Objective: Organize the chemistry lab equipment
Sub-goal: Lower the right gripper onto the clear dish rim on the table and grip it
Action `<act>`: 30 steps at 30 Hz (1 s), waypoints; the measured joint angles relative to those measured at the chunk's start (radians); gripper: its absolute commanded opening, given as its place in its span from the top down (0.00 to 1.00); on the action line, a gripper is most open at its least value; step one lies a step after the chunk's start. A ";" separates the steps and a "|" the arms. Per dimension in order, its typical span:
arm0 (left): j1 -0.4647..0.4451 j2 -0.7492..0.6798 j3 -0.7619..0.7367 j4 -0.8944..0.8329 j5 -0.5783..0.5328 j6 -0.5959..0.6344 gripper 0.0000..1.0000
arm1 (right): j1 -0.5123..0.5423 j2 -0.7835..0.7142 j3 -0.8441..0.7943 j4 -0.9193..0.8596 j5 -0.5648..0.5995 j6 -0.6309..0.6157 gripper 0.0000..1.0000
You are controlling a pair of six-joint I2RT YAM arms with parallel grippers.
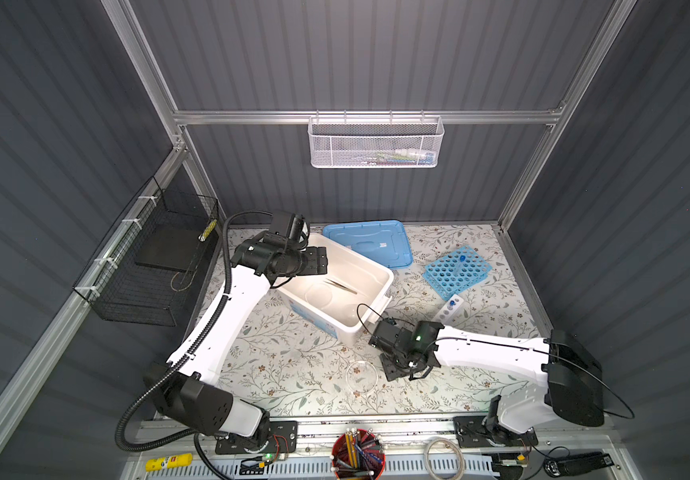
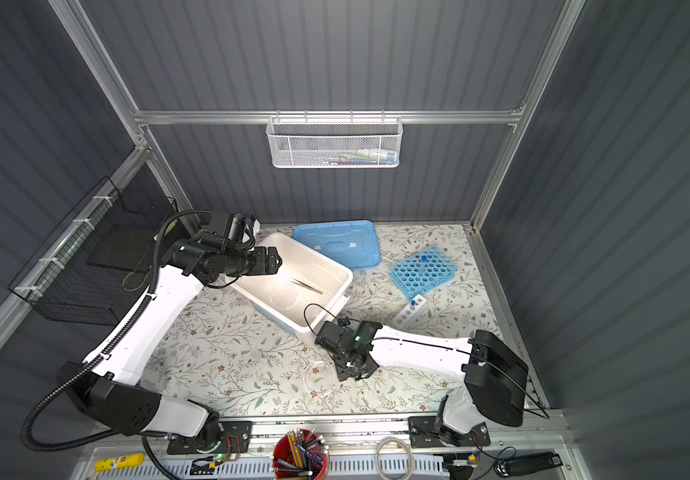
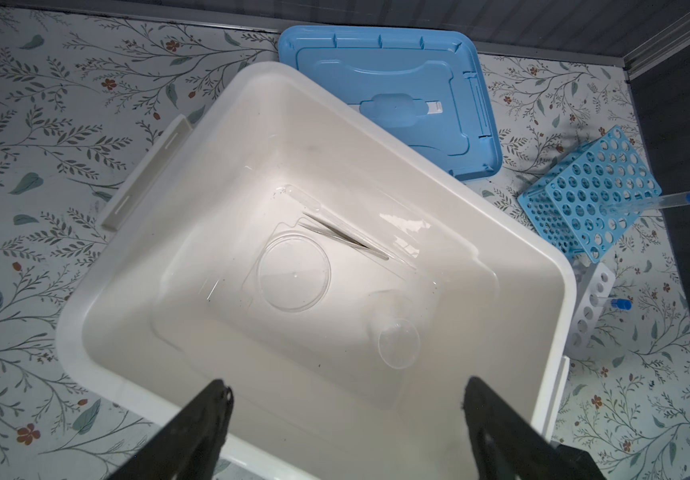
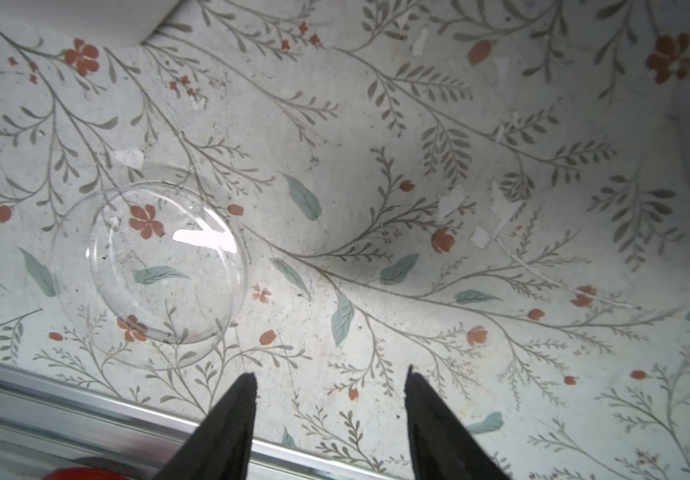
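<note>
Left gripper: jaws spread wide and empty, poised over the edge of the open white bin on the left arm's side. Right gripper: jaws parted, with only the floral-patterned bench between them; it holds nothing and points down at the surface in front of the bin. Just beside it, toward the left arm and clear of both fingertips, a round glass dish lies flat on the bench; it shows in both top views. On the floor of the bin lie a second glass dish, the thin dark tweezers at that dish's rim, and a small glass vessel nearer one wall. The blue lid rests flat on the bench behind the bin. To the right of the bin, a blue tube rack carries one blue-capped test tube; a small white rack nearer the right arm holds another blue-capped tube.
</note>
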 measured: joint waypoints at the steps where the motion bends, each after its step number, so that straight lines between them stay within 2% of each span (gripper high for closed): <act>1: 0.003 -0.002 0.000 -0.003 0.000 0.001 0.10 | 0.007 0.006 0.003 0.007 0.005 0.003 0.41; 9: 0.011 -0.014 -0.001 -0.024 -0.001 0.007 0.09 | 0.050 0.101 0.040 0.066 0.028 0.020 0.43; 18: 0.014 -0.072 -0.023 -0.029 -0.009 0.007 0.09 | 0.064 0.106 0.006 0.162 0.010 0.016 0.48; 30: 0.014 -0.063 -0.023 -0.030 -0.045 0.006 0.08 | 0.058 0.126 -0.062 0.251 -0.039 -0.075 0.50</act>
